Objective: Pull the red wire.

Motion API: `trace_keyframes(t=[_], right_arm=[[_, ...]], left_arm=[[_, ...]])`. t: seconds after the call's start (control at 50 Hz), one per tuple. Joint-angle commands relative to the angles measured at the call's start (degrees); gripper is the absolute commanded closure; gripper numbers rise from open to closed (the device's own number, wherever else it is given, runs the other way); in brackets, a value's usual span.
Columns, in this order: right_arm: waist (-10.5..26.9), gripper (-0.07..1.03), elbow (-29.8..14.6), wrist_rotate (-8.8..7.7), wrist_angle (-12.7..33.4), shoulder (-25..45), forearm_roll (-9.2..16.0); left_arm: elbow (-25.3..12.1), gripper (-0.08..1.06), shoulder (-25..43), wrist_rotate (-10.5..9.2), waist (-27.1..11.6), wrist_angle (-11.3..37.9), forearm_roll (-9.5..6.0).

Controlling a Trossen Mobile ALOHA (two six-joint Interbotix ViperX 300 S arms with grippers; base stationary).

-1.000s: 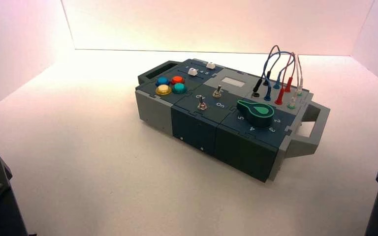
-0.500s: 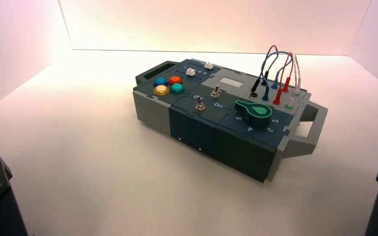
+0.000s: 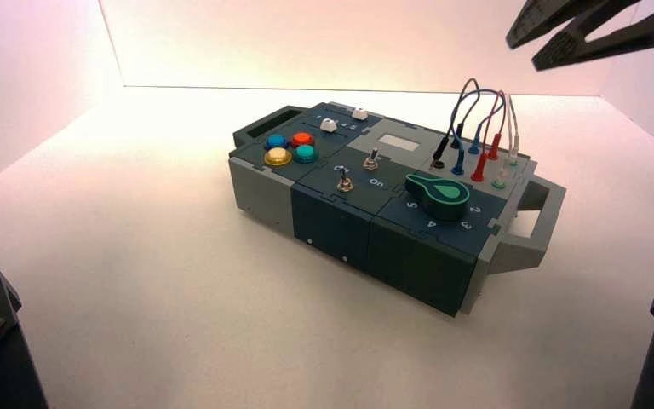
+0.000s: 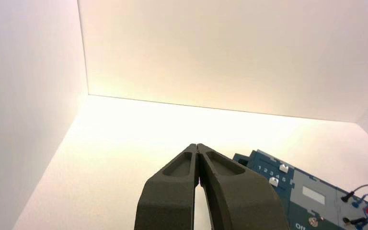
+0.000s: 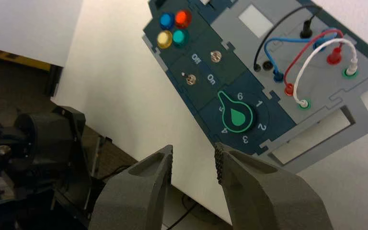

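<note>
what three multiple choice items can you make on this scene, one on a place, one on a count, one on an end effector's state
1. In the high view, where are the four round buttons?
A) on the box's left part
B) beside the green-marked knob
C) among the wires

2. How many toggle switches does the box bear?
A) one
B) two
C) four

3. How does the right end effector stand?
A) shut on the red wire
B) shut on the knob
C) open, holding nothing

1: A, the blue button, red button, yellow button and green button sit toward that end.
2: B, one toggle switch and another toggle switch show.
3: C, the right end effector has a gap between its fingers, and the red wire is plugged in at both ends.
</note>
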State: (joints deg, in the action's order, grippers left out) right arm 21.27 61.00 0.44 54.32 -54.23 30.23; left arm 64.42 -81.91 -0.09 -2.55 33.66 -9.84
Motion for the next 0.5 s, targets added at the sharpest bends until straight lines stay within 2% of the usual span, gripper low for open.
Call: trace_keyframes(t=[0.02,0.24,0.5], right_arm=[[0.09,0.47,-1.85,0.09,0.62,3.69,0.44],[0.18,0.47,-2.37,-0.70,0.70,10.72,-0.09],[0.18,0.44,-4.39,-0.62,-0.35,15.73,-1.76]], left_arm=[[-0.79,1.01,2.55,0.00,-0.62,-2.02,-0.09],[-0.79,1.01,4.13,0.00,-1.93,-4.13,-0.09],[-0.79,1.01,5.62,0.35,-2.20,-5.36,0.00]])
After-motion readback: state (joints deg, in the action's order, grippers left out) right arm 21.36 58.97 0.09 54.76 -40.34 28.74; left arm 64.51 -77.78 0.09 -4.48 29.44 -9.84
